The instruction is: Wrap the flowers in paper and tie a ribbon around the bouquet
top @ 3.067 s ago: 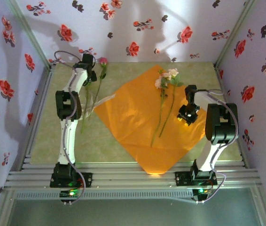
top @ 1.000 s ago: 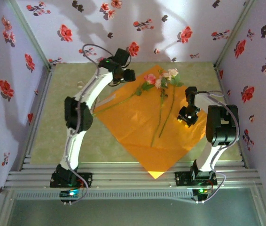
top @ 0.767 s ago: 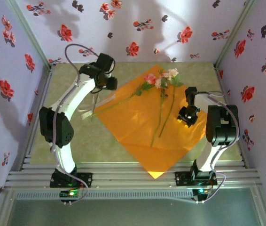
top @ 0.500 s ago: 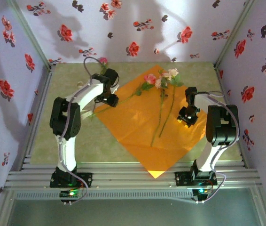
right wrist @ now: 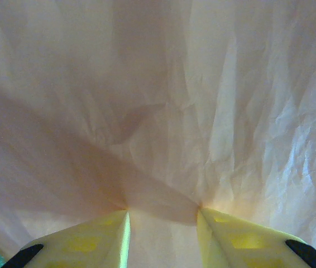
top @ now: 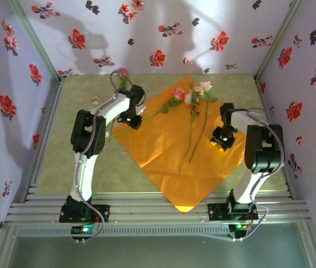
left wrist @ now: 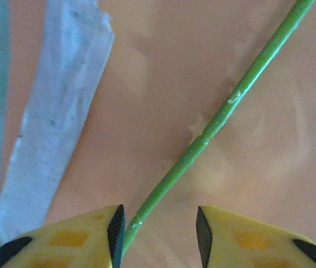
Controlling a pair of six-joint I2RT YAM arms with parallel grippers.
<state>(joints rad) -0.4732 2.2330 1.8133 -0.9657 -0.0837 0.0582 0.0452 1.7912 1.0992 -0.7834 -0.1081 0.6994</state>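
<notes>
The orange paper [top: 169, 151] lies as a diamond, its near corner hanging over the near edge of the tabletop [top: 91, 167]. On the sheet's right side the right gripper [top: 220, 140] bears down, jaws partly apart, with creases running to its fingertips [right wrist: 121, 218] in the wrist view. At the sheet's left corner the left gripper [top: 134, 120] straddles the stem [left wrist: 219, 120] of the pink flower [top: 178, 92], jaws narrow but not yet closed on it. The stem hugs one finger, so a squeeze could roll it aside or nip the thin sheet. The ribbon [left wrist: 52, 128] lies just beside it and might get snagged. Lifting could also drag the paper unless it is well pinned. The other flowers [top: 194, 95] rest towards the sheet's far corner, and one loose bloom [top: 123, 71] sits by the tabletop's far edge. The top is pale mottled green. Lilac walls [top: 158, 28] with red flower prints close it in.
</notes>
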